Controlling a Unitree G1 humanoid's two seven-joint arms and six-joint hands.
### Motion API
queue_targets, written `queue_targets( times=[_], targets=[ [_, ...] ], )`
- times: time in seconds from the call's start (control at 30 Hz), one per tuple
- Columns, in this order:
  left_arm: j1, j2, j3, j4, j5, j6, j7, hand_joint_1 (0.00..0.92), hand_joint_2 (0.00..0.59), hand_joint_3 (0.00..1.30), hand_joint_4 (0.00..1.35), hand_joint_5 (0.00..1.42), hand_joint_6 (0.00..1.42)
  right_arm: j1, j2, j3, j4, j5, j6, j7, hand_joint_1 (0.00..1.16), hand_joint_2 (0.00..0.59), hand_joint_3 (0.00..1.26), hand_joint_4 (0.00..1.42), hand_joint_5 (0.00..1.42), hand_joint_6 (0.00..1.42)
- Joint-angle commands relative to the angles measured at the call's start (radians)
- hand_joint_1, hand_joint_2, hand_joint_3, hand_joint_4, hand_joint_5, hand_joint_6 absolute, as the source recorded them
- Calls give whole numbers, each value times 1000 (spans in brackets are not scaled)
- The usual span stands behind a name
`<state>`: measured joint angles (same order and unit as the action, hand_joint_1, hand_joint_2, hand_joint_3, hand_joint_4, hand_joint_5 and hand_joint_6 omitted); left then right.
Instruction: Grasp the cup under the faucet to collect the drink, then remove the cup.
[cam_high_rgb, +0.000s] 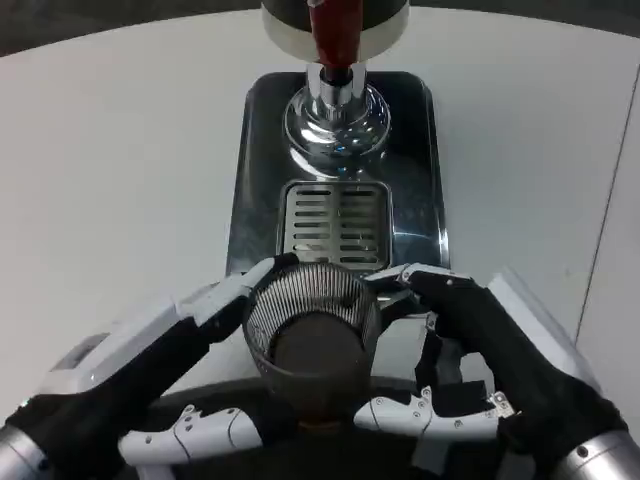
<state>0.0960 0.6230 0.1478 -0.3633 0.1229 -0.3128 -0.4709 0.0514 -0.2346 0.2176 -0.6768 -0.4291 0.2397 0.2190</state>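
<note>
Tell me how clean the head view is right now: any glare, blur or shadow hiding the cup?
Head view: glare streaks the steel drip tray and the chrome faucet base; the ribbed glass cup stays sharp between the left robot hand and right robot hand; shadow darkens the table beneath them.

Dispenser top cut off by the upper edge; cup base hidden behind fingers.
</note>
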Motion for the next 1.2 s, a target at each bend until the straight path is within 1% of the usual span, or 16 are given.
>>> queue_targets(
  times=[0.03, 1.2],
  targets=[
    [13, -6, 1, -9, 1, 12, 6, 0, 70, 0, 0, 0, 0, 16, 13, 4, -47, 11, -5, 1, 999, 222, 898, 1035, 1123, 1273],
    [3, -3, -3, 17, -16, 7, -5, 0, 60, 0, 0, 0, 0, 14, 9, -5, -44, 13, -3, 6, 999, 222, 898, 1035, 1136, 1273]
  ],
)
